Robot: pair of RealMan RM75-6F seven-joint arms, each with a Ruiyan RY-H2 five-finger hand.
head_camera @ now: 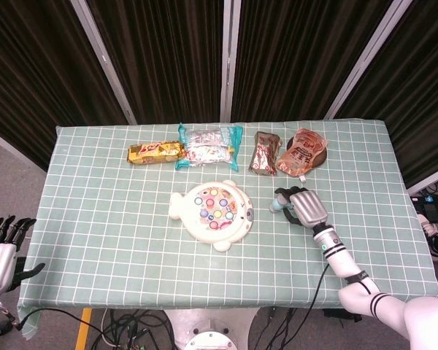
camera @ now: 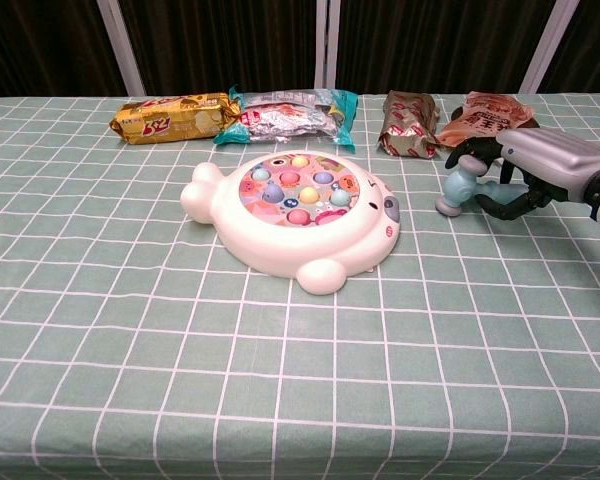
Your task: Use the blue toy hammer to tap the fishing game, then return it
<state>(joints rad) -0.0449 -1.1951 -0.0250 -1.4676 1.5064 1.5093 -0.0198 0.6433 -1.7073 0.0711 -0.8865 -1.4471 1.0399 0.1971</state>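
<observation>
The white fish-shaped fishing game [head_camera: 212, 211] [camera: 298, 217] lies mid-table, its round pink top dotted with coloured fish. Just to its right, my right hand [head_camera: 304, 207] [camera: 525, 170] grips the blue toy hammer [head_camera: 274, 207] [camera: 459, 189] by its handle. The hammer's head points toward the game and sits on or just above the cloth. A small gap separates the head from the game's rim. My left hand [head_camera: 1, 248] hangs off the table's left front corner with fingers spread, holding nothing.
Along the far side of the green checked tablecloth [head_camera: 117, 219] lie a yellow snack bar [head_camera: 155, 152], a teal-edged silver packet [head_camera: 208, 146], a brown packet [head_camera: 264, 154] and an orange pouch [head_camera: 304, 152]. Dark curtains stand behind.
</observation>
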